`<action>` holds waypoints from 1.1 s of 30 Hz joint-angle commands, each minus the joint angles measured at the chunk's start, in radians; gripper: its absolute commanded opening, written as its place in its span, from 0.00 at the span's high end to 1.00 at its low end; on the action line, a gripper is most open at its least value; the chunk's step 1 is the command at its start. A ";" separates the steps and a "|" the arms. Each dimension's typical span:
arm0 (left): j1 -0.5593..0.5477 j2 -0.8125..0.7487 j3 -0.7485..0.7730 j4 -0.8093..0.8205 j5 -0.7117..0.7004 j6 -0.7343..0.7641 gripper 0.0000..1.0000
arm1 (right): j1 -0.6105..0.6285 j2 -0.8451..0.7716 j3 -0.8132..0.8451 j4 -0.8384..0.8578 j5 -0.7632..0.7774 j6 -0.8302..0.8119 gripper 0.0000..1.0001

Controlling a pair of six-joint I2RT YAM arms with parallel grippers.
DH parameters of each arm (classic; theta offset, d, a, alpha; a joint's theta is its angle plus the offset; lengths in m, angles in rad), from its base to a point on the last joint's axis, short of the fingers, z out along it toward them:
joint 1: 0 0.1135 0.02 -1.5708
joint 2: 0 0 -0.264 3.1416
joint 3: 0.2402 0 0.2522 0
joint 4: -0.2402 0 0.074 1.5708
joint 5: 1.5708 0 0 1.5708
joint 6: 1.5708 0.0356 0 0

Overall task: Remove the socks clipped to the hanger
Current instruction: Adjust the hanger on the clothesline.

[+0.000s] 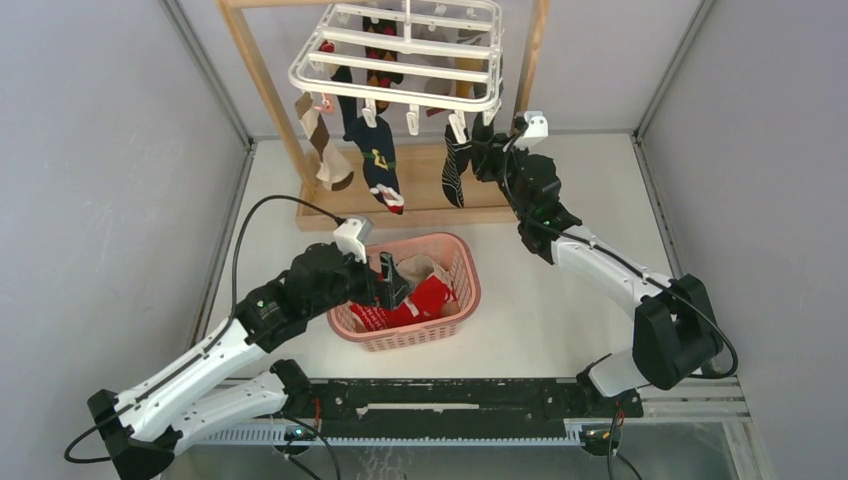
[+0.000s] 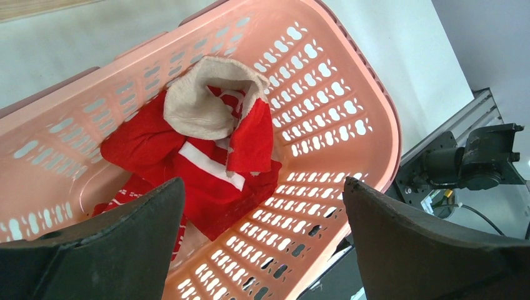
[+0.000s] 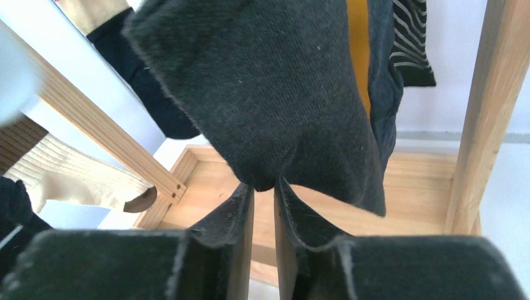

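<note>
Between matte grey walls (image 1: 100,150), on the smooth white table (image 1: 560,300), we see knit socks (image 1: 380,165) clipped to the plastic hanger (image 1: 400,90), our right gripper (image 3: 265,187) pinching a dark sock (image 3: 269,94), and our left gripper (image 2: 262,187) gaping over the perforated pink basket (image 1: 465,270).

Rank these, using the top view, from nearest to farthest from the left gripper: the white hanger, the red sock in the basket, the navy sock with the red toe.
1. Red sock, in the pink basket beside the left gripper.
2. Navy sock, hanging behind the basket.
3. Hanger, highest, at the back.
</note>
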 commanded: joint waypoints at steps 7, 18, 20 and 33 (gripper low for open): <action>-0.004 -0.014 0.073 0.013 -0.013 0.013 0.00 | 0.011 -0.081 0.034 0.050 0.020 -0.049 0.93; -0.003 -0.017 0.070 0.022 -0.011 0.009 0.00 | 0.028 -0.187 -0.051 -0.007 0.028 -0.026 0.98; -0.003 -0.017 0.070 0.022 -0.008 0.010 0.00 | 0.032 -0.208 -0.070 -0.012 0.033 -0.025 0.98; -0.003 -0.016 0.067 0.032 -0.001 0.005 0.00 | 0.061 -0.294 -0.117 -0.056 0.046 -0.046 1.00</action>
